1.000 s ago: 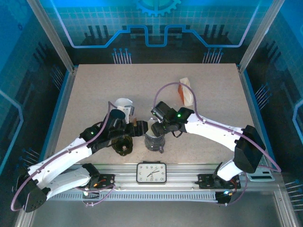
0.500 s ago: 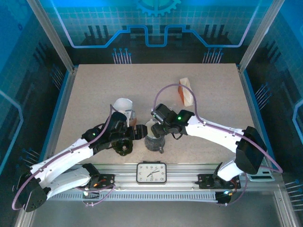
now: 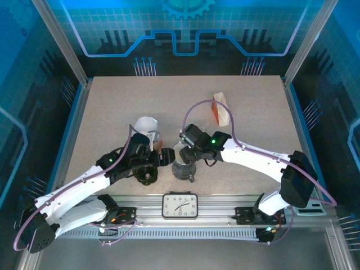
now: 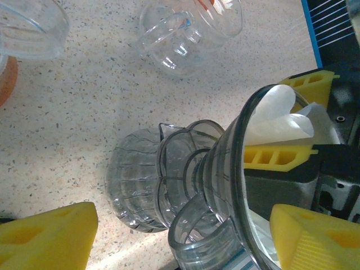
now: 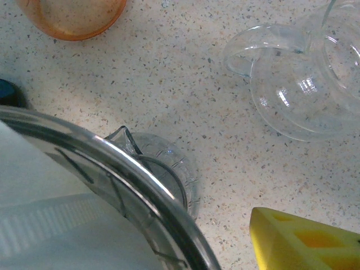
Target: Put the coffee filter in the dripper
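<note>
Beyond the clock (image 3: 180, 205) on the near rail, the dripper (image 4: 225, 169) sits over a glass carafe (image 4: 138, 185) close to the worktop's (image 3: 112, 101) near edge, with the coffee filter (image 4: 275, 112) inside it. The left claw (image 4: 183, 225) gapes wide at the dripper's handle side, gripping nothing. Seen from the left wrist, the right claw's (image 3: 183, 152) yellow fingers straddle the filter; whether they pinch it cannot be told. The right wrist view picks out a glass jug (image 5: 298, 90) and an orange bowl (image 5: 73, 17) nearby. Farther back, past a white cup (image 3: 146, 125) and a packet (image 3: 221, 109), bare worktop runs to the far edge.

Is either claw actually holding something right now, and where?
Left gripper: open, holding nothing. Right gripper: fingers flank the top of the coffee filter in the dripper; whether they pinch it cannot be told.
</note>
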You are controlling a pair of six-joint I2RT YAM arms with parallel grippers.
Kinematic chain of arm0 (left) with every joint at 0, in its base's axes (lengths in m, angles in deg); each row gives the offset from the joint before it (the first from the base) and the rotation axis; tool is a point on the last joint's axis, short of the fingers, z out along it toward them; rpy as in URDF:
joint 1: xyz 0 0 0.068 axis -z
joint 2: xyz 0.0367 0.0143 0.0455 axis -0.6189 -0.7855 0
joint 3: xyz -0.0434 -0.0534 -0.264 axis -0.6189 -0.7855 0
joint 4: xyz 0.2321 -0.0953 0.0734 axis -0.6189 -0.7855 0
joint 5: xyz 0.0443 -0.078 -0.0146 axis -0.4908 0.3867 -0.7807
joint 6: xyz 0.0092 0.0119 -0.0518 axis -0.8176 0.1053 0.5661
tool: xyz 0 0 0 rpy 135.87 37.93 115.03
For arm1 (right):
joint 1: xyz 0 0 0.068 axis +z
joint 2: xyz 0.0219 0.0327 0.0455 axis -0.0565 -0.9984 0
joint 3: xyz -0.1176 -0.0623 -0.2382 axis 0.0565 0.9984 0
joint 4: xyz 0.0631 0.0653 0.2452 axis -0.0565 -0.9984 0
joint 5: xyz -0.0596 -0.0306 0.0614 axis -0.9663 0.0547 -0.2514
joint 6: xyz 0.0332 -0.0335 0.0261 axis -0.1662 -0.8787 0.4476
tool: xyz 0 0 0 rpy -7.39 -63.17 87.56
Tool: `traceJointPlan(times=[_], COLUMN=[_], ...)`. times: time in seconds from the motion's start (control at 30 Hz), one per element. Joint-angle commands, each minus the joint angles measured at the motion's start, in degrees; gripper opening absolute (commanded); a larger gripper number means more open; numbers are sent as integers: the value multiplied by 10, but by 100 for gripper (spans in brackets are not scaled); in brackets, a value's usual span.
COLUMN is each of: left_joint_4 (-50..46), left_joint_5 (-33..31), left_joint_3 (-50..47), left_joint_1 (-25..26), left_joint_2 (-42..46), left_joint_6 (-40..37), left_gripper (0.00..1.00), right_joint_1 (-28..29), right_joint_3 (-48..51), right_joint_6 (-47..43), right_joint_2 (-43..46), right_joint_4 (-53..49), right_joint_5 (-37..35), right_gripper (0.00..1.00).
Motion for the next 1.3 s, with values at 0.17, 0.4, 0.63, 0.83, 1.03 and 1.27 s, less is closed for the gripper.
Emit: traceJointPlan(times=[0.17, 0.4, 0.63, 0.83, 1.03, 1.27], left_joint_4=[6, -11, -18, -21, -18, -14], left_joint_5=[17, 16, 24, 27, 26, 25], left_joint_3=[2, 3, 3, 2, -2, -4], left_joint_1=[-2, -3, -2, -2, -2, -2], left_joint_2=[2, 3, 4, 2, 1, 0], left_joint_6=[9, -1, -6, -9, -7, -5], left_gripper=[78, 68, 65, 62, 61, 62], right_joint_1=[6, 5, 3, 2, -1, -8], right_joint_3=[19, 11, 2, -16, -28, -22], right_joint_6=[0, -3, -5, -7, -6, 5], right_joint_2=[-14, -17, -12, 7, 39, 91], right_joint_4=[-21, -22, -21, -23, -26, -35], right_joint_5=[-24, -22, -20, -27, -28, -31], right_gripper=[64, 64, 64, 65, 65, 66])
